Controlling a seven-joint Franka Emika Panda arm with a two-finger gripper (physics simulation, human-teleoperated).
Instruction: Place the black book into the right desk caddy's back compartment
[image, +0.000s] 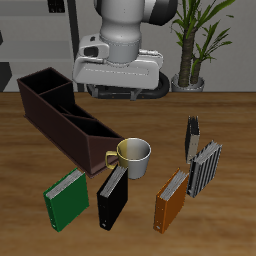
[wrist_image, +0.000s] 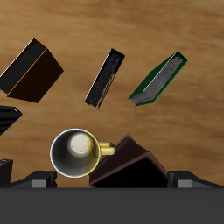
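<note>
None of the task looks done yet: the black book (image: 113, 199) stands untouched on the worktop (image: 230, 215) at the lower centre of the exterior frame, upright with its white page edges showing, between the green book (image: 66, 199) and the orange book (image: 171, 199). In the wrist view the same black book (wrist_image: 105, 78) sits apart from every neighbour, with nothing gripping it. Just behind it, toward the frame's centre, is a white mug (image: 133, 155) with a yellow handle, close to the near end of the right desk caddy (image: 62, 122), which runs diagonally toward the upper left of the exterior frame. Its back compartment (image: 42, 88), the squarish cell at the far upper-left end, appears empty. Off to the right of the frame stand a striped book (image: 205, 167) and a thinner dark grey book (image: 192, 138). Everything remains, I judge: reaching, grasping, lifting, carrying and lowering the book into that end cell. The arm hangs high at the top centre of the exterior frame, wrist pointing down, well above the books. The pincer (image: 118, 92) is apart; its fingertips are clearly shown at the bottom edge of the wrist view.
</note>
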